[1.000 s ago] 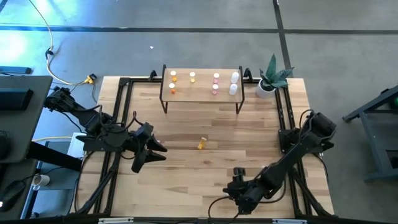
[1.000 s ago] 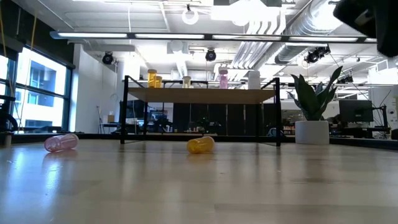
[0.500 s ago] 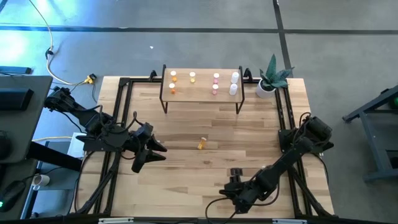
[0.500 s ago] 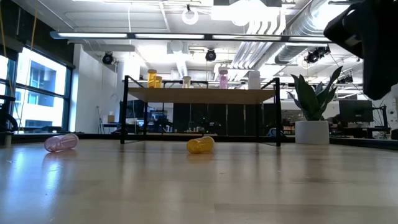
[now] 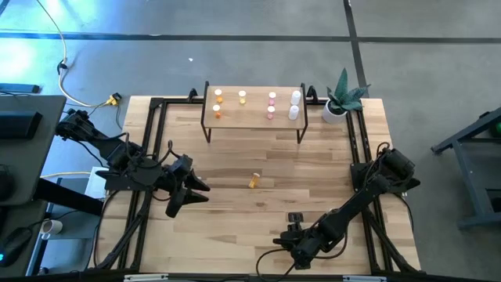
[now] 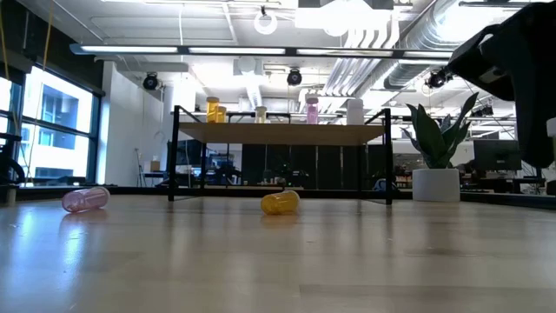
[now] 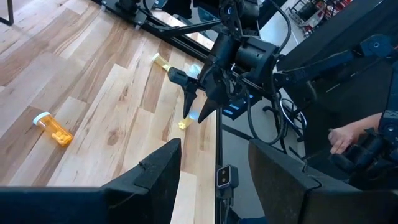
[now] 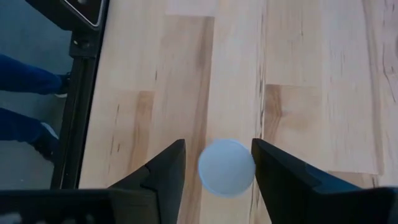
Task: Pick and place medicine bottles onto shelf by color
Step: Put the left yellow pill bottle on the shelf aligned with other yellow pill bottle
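The shelf (image 5: pixel 253 110) stands at the table's far middle with several bottles (image 5: pixel 270 106) upright on it, also seen in the low view (image 6: pixel 282 133). A yellow bottle (image 5: pixel 254 181) lies on its side mid-table (image 6: pixel 280 202). A pink bottle (image 6: pixel 85 198) lies on its side. My right gripper (image 5: pixel 286 243) is near the table's near edge, open, pointing down. Its fingers stand on either side of a white-capped bottle (image 8: pixel 226 167) seen from above; whether they touch it I cannot tell. My left gripper (image 5: pixel 197 189) is open and empty at the table's left.
A white pot with a plant (image 5: pixel 337 108) stands at the far right corner, beside the shelf. Black frame rails (image 5: pixel 149 157) run along the table's left and right sides. Another bottle (image 7: pixel 160 59) lies beyond my right gripper in the left wrist view. A person's hand (image 7: pixel 345 134) shows off the table.
My right gripper has gone a little toward the table's left and near edges, and its arm shows lower in the low view.
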Controlling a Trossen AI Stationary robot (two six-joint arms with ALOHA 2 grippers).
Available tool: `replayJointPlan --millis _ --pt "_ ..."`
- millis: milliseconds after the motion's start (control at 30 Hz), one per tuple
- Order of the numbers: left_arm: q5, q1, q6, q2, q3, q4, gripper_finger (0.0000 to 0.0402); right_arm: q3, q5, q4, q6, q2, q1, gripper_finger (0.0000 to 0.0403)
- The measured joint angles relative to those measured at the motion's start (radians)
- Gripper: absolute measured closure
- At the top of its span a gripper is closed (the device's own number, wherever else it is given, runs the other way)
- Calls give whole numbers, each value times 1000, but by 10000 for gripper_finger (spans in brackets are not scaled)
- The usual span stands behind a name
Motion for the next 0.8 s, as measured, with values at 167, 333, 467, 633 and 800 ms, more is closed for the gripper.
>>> replayJointPlan --millis 167,333,467,633,800 --pt "0 0 0 0 0 -20 225 0 -1 -2 8 0 0 253" --pt "0 0 0 0 0 -29 225 0 -6 -2 32 0 0 299" --pt "-2 5 0 0 0 -37 225 0 -7 -2 57 0 0 311" --pt "-2 43 8 0 0 -44 225 2 -21 -3 119 -1 -11 301" --pt "1 98 73 -28 0 -66 225 40 -32 -6 135 -1 -39 303"
